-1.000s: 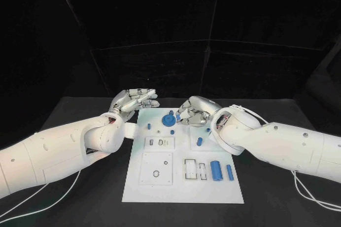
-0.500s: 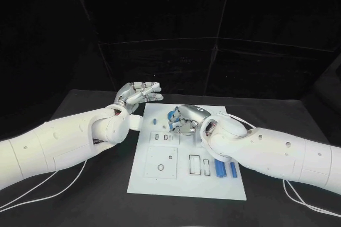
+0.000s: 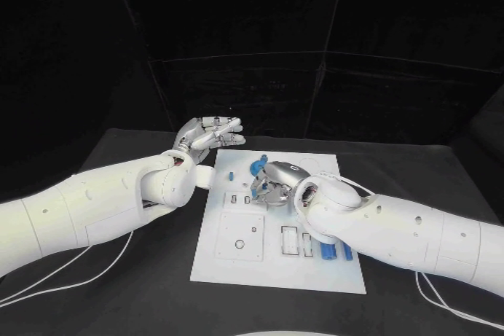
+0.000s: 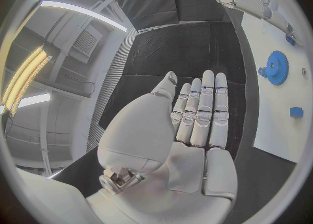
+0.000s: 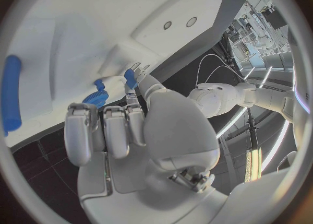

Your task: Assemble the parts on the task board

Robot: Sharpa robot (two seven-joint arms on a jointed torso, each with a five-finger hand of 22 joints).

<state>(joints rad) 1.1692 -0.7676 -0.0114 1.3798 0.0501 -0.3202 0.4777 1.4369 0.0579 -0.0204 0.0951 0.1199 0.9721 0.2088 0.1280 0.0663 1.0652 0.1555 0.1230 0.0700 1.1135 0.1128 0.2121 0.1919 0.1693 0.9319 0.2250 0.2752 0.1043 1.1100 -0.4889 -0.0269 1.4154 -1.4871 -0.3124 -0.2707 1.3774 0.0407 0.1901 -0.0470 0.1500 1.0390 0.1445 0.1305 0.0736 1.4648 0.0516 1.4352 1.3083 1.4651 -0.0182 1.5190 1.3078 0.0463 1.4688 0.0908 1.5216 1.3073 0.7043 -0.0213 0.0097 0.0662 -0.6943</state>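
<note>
Picked out the board [image 3: 275, 267] straight away: white, flat, laid lengthwise in the middle of the black table [image 3: 126, 205]. Found the right hand [image 3: 271, 184] low over its far half, fingers curled down toward the small slotted plate. Could not tell whether those fingers had closed on anything; saw a small blue bit close against a fingertip from the wrist, but nothing settled. Caught the left hand [image 3: 210, 137] raised just off the far left corner of the board, palm flat, fingers straight and side by side, holding nothing at all.

Noted the gear near the far end of the board: a bright blue disc, toothed all round, with a hub in the middle. Spotted a little blue peg [image 3: 229, 177] to its left, and blue cylinders [image 3: 334, 251] at the near right, half tucked under the right arm.

Judged the gear light, stiff and hard, most likely plastic, and not fragile. Reckoned the toothed rim the best place to pinch it, on opposite sides, with the teeth giving some bite. Expected the smooth cylinders to be slippery and ready to roll; better taken across the middle.
</note>
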